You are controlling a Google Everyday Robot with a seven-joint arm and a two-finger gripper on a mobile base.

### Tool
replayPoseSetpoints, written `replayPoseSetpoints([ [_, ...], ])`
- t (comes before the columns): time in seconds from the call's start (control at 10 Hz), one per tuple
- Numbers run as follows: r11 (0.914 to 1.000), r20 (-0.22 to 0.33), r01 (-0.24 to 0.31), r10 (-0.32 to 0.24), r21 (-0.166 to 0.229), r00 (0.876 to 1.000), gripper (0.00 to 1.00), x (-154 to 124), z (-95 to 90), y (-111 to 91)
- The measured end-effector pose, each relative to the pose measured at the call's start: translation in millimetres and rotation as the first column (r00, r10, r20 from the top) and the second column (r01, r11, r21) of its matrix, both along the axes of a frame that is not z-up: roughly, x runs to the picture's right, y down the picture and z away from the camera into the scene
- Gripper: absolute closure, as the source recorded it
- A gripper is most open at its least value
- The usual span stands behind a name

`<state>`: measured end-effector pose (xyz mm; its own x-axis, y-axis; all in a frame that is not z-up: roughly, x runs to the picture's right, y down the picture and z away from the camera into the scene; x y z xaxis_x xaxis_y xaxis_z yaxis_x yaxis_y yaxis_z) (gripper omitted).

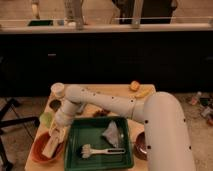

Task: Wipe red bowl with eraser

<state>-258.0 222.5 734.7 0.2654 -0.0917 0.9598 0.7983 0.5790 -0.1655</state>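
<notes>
Red bowl (37, 151), lower left of frame: gripper (55, 137) down inside it, apparently pinching the pale eraser (50, 148) against the bowl. Picking up the eraser looks underway, not finished.

dim warm light, claw (54, 140) over bowl (35, 149)

Wooden table (116, 91) bears a green tray (88, 132) holding a white-headed brush (95, 150) and a crumpled grey cloth (111, 134). At the far edge, an orange fruit (134, 85) lies beside a banana (143, 93); a pale cup (57, 89) stands far left. The gripper (55, 138) hangs just left of the tray.
</notes>
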Motion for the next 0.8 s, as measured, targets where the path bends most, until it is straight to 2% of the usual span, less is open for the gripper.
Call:
replayPoseSetpoints([
  [0.4,0.9998,0.007,-0.008,0.008,0.020,1.000,1.00,2.9,13.8,-12.4],
  [0.8,0.9992,0.066,0.035,-0.036,0.019,0.997,1.00,-23.8,27.0,-16.1],
])
